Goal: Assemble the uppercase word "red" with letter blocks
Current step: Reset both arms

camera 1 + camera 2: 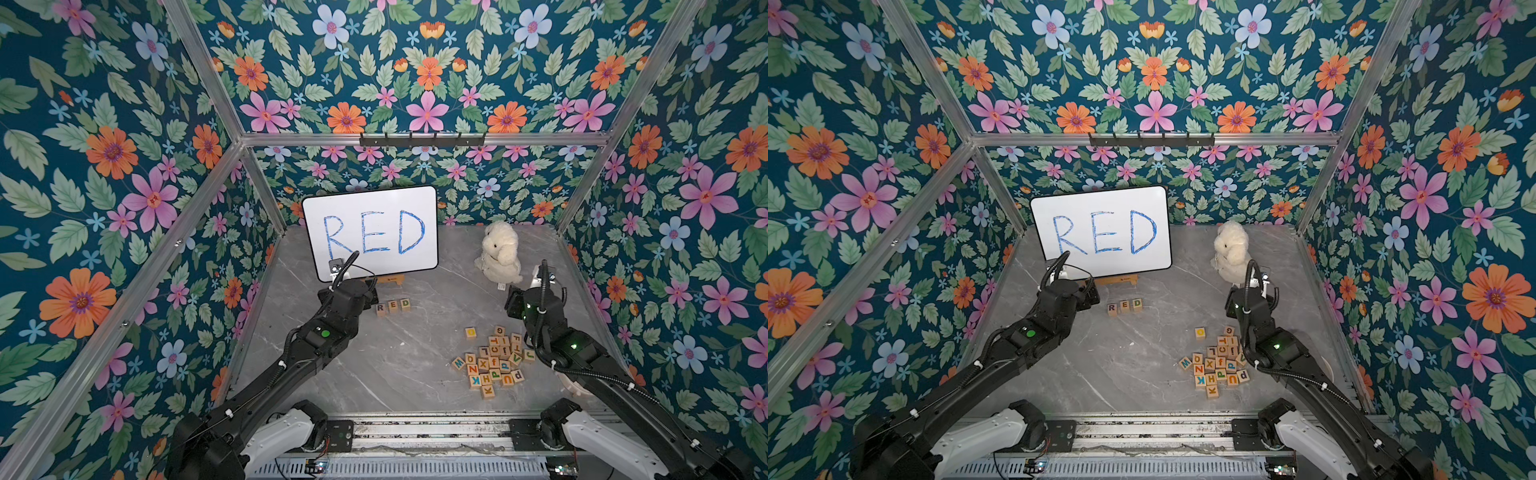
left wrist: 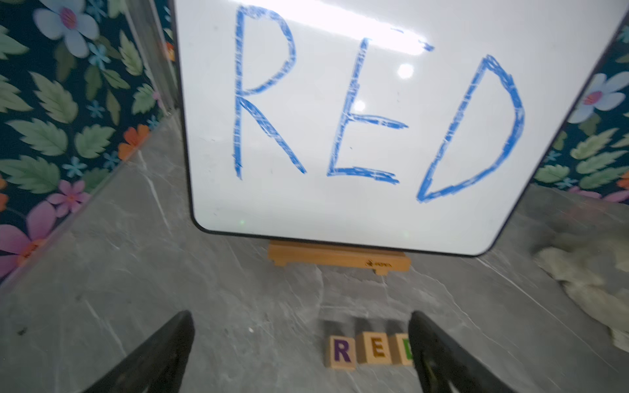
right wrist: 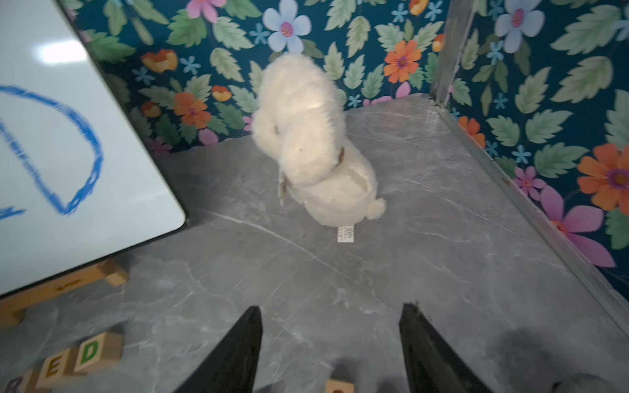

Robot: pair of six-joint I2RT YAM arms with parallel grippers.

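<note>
The grey, marble-veined bench (image 1: 374, 374) fills the lower middle of both top views, and my two black arms reach up over it from the bottom corners. My left arm (image 1: 291, 357) stretches toward the centre of the frame, its wrist bent just below the whiteboard (image 1: 370, 230). That is a smooth white panel with rounded corners, a thin black rim and RED scrawled in blue, propped on a pale wooden stand (image 1: 392, 279). My right arm (image 1: 582, 357) rises along the right of the frame, passing the edge of the loose letter blocks (image 1: 494, 361), with its wrist near the fluffy cream plush toy (image 1: 498, 253). My left hand (image 2: 301, 316) hangs above the bench, its black tapered fingers (image 2: 160, 354) spread wide with nothing between them. My right hand (image 3: 332, 308) has its fingers apart too, gripping nothing. The word "red" (image 1: 392, 307) lies mid-frame, just below the stand. It is three light-wood cubes touching in a row: purple R (image 2: 341, 352), red E (image 2: 377, 348), green D (image 3: 89, 352). The left wrist view half hides the D behind one finger, while the right wrist view shows it whole but blurs the R. Only the top views show the jumbled pile, lower right of centre, with one yellow-lettered cube (image 1: 471, 332) apart at its upper left.
</note>
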